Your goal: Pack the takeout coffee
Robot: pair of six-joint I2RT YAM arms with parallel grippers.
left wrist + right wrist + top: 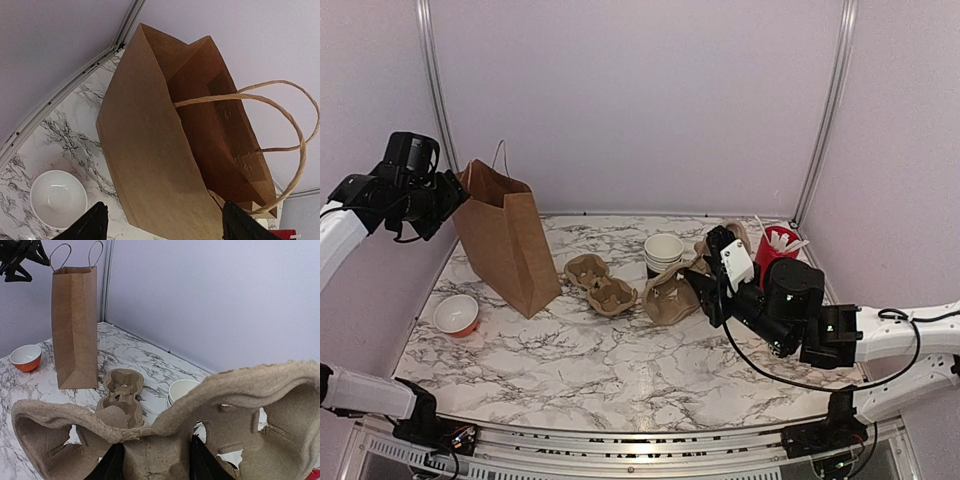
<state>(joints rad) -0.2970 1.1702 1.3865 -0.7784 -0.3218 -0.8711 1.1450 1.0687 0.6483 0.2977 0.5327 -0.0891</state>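
Hanging high over the far left corner of the bench (620,370), the left gripper (442,200) gapes wide beside the open brown paper bag (505,240). The right gripper (703,288) pinches a tilted pulp cup carrier (670,295) toward the far right. The stacked coffee cups (663,248), white insides showing, stand just behind it, with a second carrier (602,285) lying between them and the bag.

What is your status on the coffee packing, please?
Left pincer open, high near paper bag. Right pincer gripping pulp carrier. Cups stacked, unlidded. Spare carrier between cups and bag.
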